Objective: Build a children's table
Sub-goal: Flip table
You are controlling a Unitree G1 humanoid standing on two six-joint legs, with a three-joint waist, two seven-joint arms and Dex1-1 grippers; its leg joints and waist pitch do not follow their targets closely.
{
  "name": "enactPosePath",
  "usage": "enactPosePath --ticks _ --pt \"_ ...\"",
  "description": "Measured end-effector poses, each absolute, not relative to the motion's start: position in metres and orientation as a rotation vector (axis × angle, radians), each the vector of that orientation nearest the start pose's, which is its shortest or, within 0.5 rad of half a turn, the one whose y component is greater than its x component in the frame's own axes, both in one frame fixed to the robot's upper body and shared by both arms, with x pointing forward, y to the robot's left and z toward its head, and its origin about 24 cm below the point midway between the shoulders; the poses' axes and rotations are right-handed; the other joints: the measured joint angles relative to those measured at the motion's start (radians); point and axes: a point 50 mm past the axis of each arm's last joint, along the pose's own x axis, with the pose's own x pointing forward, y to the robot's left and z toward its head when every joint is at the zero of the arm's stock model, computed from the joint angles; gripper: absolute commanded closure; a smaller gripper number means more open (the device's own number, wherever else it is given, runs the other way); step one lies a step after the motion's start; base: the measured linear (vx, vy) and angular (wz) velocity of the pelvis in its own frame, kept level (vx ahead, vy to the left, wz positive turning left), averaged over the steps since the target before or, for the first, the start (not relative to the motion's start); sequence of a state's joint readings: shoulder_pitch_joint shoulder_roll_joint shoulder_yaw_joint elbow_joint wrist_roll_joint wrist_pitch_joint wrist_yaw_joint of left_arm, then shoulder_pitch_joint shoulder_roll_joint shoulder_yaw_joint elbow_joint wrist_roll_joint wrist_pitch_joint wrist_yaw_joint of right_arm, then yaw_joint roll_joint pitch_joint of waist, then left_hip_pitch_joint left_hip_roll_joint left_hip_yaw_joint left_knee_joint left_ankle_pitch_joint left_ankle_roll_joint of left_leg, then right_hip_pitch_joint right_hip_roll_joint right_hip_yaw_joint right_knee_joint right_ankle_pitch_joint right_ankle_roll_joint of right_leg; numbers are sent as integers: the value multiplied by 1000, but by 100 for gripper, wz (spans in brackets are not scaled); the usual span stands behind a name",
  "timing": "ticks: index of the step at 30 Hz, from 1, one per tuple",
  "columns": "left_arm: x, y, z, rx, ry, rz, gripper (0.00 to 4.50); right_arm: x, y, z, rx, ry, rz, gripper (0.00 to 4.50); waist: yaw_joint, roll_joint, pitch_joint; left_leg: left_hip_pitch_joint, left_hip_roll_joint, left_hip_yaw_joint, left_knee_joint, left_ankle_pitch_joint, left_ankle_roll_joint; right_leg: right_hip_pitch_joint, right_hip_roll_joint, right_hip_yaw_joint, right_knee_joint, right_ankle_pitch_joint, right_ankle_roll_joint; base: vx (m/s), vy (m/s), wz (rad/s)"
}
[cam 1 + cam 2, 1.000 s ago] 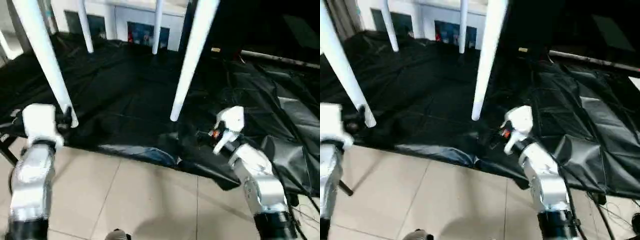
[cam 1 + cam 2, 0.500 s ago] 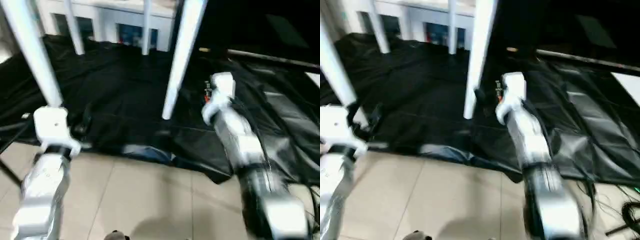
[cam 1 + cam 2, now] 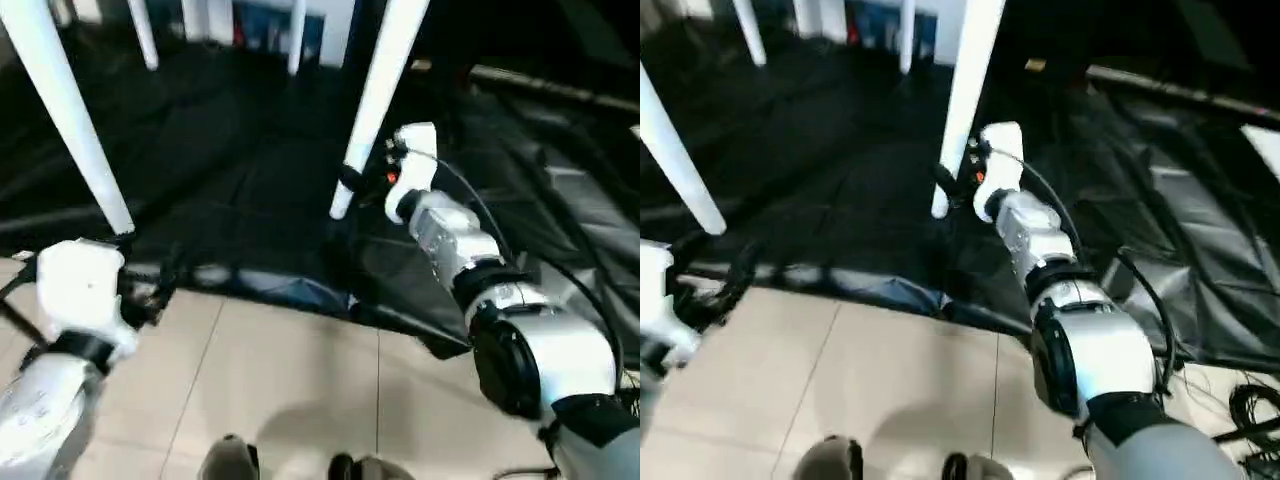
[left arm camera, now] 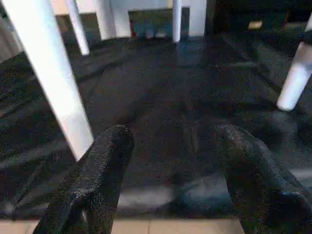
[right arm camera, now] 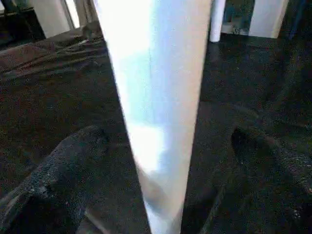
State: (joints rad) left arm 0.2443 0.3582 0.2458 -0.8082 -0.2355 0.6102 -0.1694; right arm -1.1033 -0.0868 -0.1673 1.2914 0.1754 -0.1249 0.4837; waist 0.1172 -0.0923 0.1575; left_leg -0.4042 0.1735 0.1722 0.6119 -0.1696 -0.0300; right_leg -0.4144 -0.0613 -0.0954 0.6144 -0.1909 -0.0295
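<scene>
- Four white table legs stand on a worktop covered in black cloth; their tops run out of view.
- The right gripper is spread wide around the near right leg, close to its lower end, one black finger on each side of the tube. Whether the fingers touch the leg cannot be told.
- The left gripper is released, holding nothing, its two black fingers well apart. It hangs at the worktop's near edge, above the tiled floor.
- The near left leg stands just beyond the left gripper, slightly to one side, and apart from its fingers.
- The two far legs stand well beyond both grippers, at the back of the worktop.
- The right arm's silver forearm stretches forward over the cloth toward the leg.
</scene>
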Motion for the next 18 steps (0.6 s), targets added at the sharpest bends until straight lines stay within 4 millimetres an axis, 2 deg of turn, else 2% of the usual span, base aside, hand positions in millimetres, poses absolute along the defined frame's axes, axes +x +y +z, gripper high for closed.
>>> enactPosePath --ticks 2,4,10,15,18 --pt "179 216 139 225 44 -75 132 408 -90 131 133 52 575 0 2 -7 9 0 0 1 -4 0 -1 -1 0 0 0 2 -3 0 0 0" --pt "175 217 139 231 53 -82 132 407 -87 134 123 47 627 0 6 -10 14 0 0 1 -7 2 -3 -2 0 0 0 6 -6 56 -22 3" --pt "172 215 141 227 67 -113 132 398 -77 129 64 89 872 0 19 -17 24 0 1 3 -18 2 -4 -5 2 0 0 8 -9 67 -26 3" --pt "173 214 141 223 68 -125 132 390 -75 125 44 124 1045 0 7 -16 26 1 2 3 -23 3 -3 -7 4 0 1 3 -16 12 -5 0" --pt "174 213 141 221 66 -135 132 383 -75 114 44 154 1129 0 3 -13 27 3 3 3 -22 3 -3 -5 4 0 1 3 -16 0 0 0"
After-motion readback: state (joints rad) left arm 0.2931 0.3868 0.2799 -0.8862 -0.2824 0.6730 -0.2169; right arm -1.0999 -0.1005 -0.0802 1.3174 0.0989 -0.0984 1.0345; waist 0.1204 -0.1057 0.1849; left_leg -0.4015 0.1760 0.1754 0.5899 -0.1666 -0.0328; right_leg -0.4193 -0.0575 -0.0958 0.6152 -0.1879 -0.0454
